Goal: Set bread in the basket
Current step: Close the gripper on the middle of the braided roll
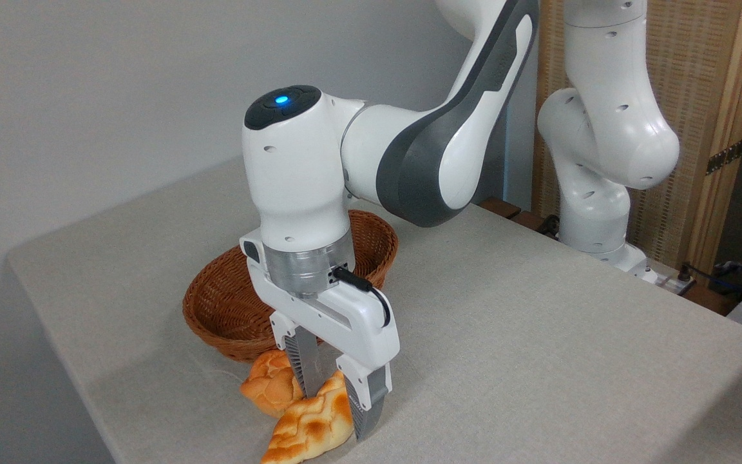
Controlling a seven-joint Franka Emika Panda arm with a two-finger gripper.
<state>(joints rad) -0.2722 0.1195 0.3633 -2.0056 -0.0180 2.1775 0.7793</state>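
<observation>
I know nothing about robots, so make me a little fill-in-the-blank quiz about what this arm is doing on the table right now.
1. The claw has its two fingers on either side of the long braided ____.
2. The wicker basket holds ____ pieces of bread.
3. Beside the long loaf, on the table, lies a small round ____.
4. The light on top of the arm's last joint glows ____.

Missing words: loaf; no; bun; blue
</observation>
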